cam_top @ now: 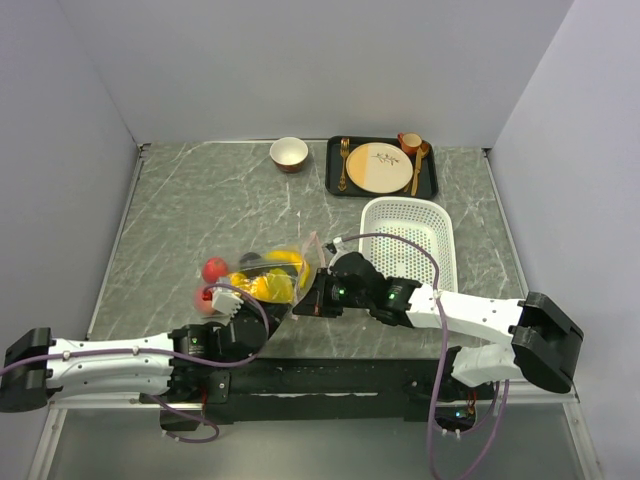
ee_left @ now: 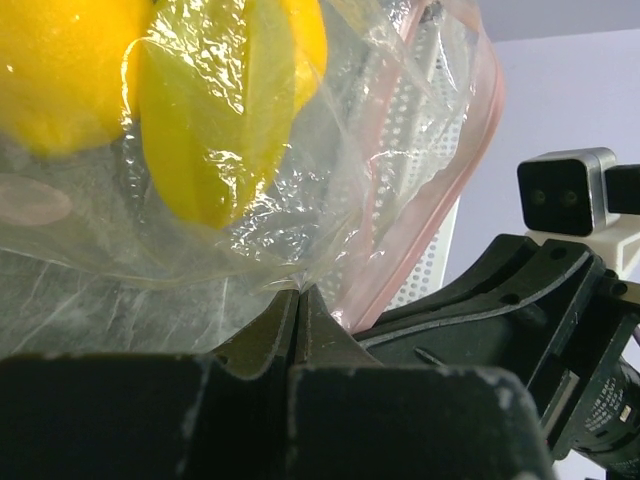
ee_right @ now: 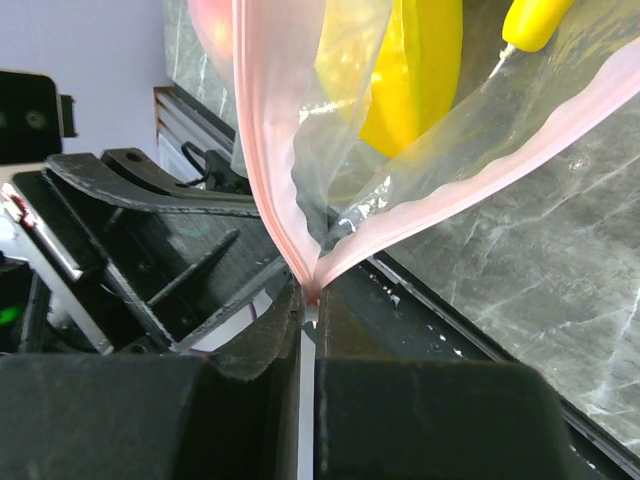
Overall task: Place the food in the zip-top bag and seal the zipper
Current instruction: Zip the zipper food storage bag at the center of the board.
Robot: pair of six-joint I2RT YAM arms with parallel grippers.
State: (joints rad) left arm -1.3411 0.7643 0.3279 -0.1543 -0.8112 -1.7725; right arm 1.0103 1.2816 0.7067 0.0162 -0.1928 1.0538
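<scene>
Left tool (ee_left: 298, 300) pinched shut on clear film of zip-top bag (cam_top: 268, 278), anchoring it; bag sits near front of counter (cam_top: 180, 200), yellow fruits (ee_left: 215, 110) inside; right tool (ee_right: 308, 298) clamped on pink zipper (ee_right: 256, 150) end, likely tensioning strip for sealing; mouth above pinch gapes.

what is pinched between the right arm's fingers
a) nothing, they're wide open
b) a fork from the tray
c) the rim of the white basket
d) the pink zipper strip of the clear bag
d: in the right wrist view the right fingers are shut on the pink zipper of the clear bag, right where its two sides meet.
</scene>
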